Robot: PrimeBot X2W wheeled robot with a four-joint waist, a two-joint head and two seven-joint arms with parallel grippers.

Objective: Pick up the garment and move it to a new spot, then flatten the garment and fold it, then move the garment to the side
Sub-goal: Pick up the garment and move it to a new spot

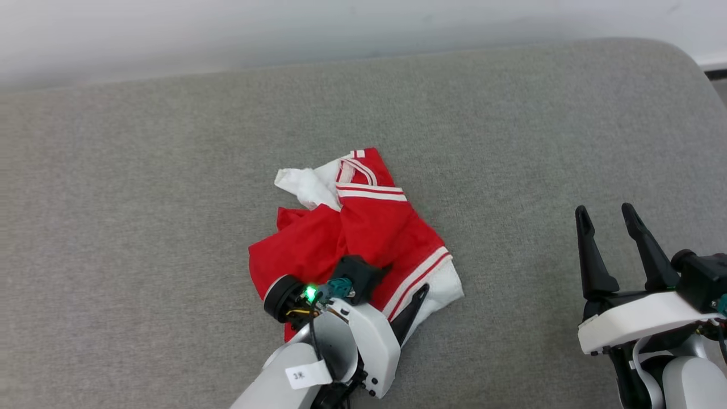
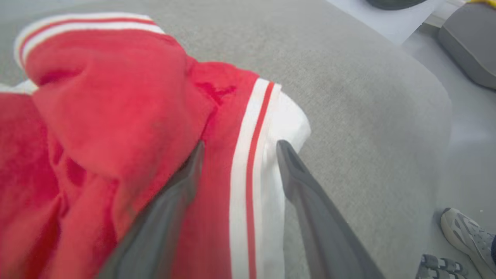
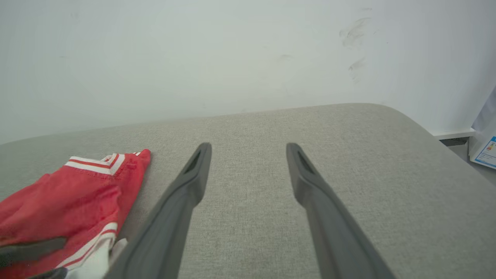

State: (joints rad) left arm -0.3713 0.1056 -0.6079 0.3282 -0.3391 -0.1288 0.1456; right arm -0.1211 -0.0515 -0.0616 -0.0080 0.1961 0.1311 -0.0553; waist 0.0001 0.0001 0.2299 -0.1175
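Lying crumpled mid-way on the grey fabric cushion: bright red soft shirt, white sleeves, striped trim; left gripper just above it, fingers apart, straddling the sleeve-seam stripes; right gripper spread wide, well apart over bare cushion.

A blurred fold of the garment lies behind the left gripper. A person's shoes run off the corner.
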